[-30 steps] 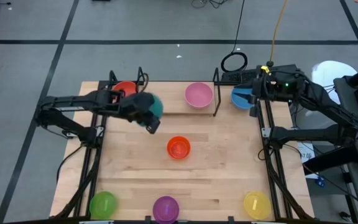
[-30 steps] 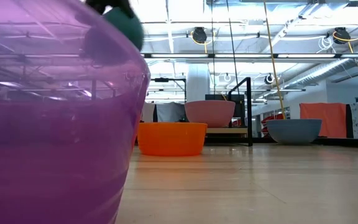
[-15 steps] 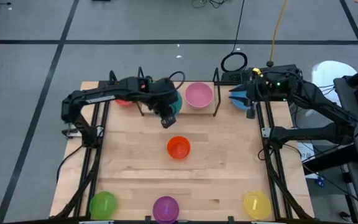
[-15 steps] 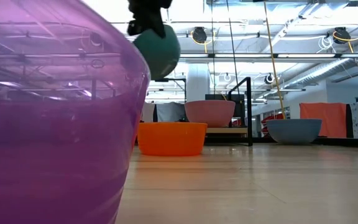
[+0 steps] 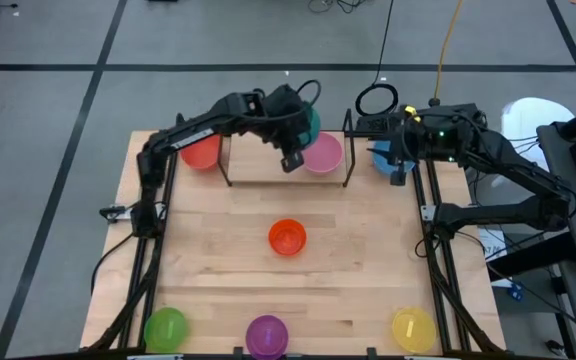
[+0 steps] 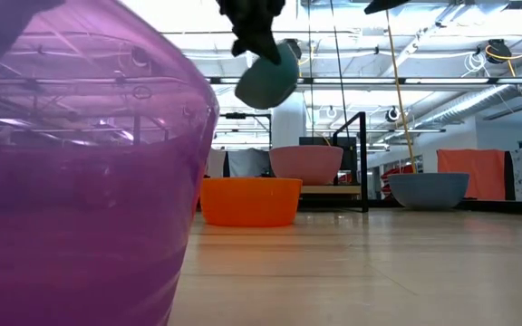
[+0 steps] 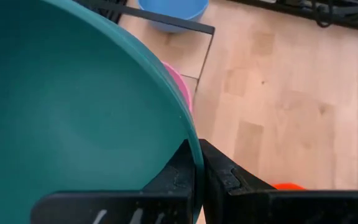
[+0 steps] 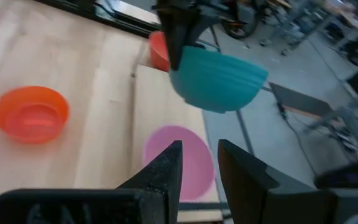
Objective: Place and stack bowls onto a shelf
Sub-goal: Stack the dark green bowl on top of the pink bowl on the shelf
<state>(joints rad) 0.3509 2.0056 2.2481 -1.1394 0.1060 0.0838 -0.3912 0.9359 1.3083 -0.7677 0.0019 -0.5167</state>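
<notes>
My left gripper point(image 5: 296, 135) is shut on the teal bowl point(image 5: 311, 122), held in the air over the shelf point(image 5: 258, 167) just above the pink bowl point(image 5: 320, 154). The pink bowl rests on the right end of the shelf's wood board and a red bowl point(image 5: 200, 150) on the table just left of it. My right gripper point(image 5: 398, 165) is open and empty above the blue bowl point(image 5: 381, 158), which stands on the table just right of the shelf. The orange bowl point(image 5: 287, 237) stands mid-table. My left gripper pinches the teal bowl's rim point(image 7: 194, 163), one finger point(image 7: 178, 175) inside the bowl and one point(image 7: 222, 179) outside. The fingers come from above, pointing down point(image 8: 176, 37). The bowl hangs below them, tilted, clear of the shelf and of the pink bowl point(image 6: 268, 80).
Green point(image 5: 165, 327), purple point(image 5: 266, 335) and yellow point(image 5: 412, 327) bowls stand along the table's near edge; the purple one fills the left of the low view point(image 6: 80, 181). Bare wood lies between them and the orange bowl. The shelf's black rods point(image 5: 348, 150) rise beside the pink bowl.
My left gripper has carried the teal bowl from over the table's left part toward the far right, over the shelf, until it hangs above the pink bowl. The bowl stays gripped and clear of everything.
</notes>
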